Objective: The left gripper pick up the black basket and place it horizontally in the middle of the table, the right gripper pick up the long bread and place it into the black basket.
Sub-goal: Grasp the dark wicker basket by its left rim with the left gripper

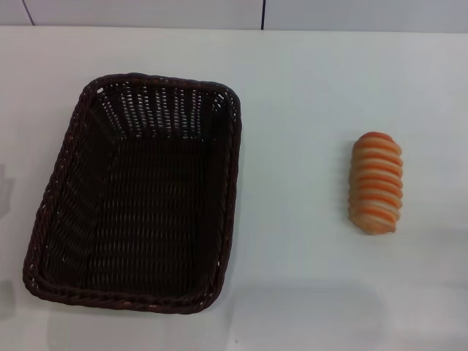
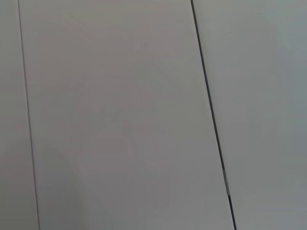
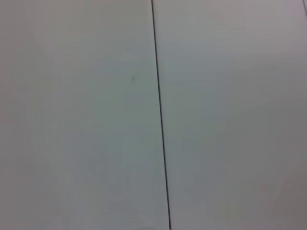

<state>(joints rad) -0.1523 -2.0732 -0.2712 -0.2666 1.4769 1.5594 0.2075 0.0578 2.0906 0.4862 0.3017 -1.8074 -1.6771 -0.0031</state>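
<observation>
The black basket (image 1: 135, 197) sits on the counter's (image 1: 292, 110) left, the long bread (image 1: 376, 183) well apart at right, bare counter between; neither gripper shows, their state cannot be told.

A pale panelled wall (image 1: 146, 13) with thin dark vertical seams (image 3: 160, 120) stands behind.

The black basket (image 1: 139, 197) lies on the table (image 1: 292, 110), left of the long bread (image 1: 376, 183).

White worktop (image 1: 307, 88) carried two things; black basket (image 1: 139, 197) sat left, long side running front to back; long bread (image 1: 377, 183) lay right, well apart.
</observation>
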